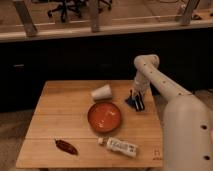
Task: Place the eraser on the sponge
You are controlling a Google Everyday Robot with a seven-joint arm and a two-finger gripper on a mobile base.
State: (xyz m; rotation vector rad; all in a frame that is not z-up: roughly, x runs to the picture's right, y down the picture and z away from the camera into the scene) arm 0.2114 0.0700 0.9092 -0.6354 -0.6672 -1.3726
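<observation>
My gripper (137, 102) hangs low over the right side of the wooden table (60, 125), just right of the red bowl. A small blue block (130, 101), which looks like the sponge, lies on the table right at the gripper's left side, touching or partly under it. I cannot make out the eraser: it is hidden at the gripper or too dark to tell apart from it. The white arm (155, 80) reaches down to the gripper from the right.
A red bowl (104, 116) sits mid-table. A white cup (101, 92) lies on its side behind it. A white tube (118, 146) and a dark red pepper (66, 146) lie near the front edge. The robot's body (187, 135) stands at the table's right edge.
</observation>
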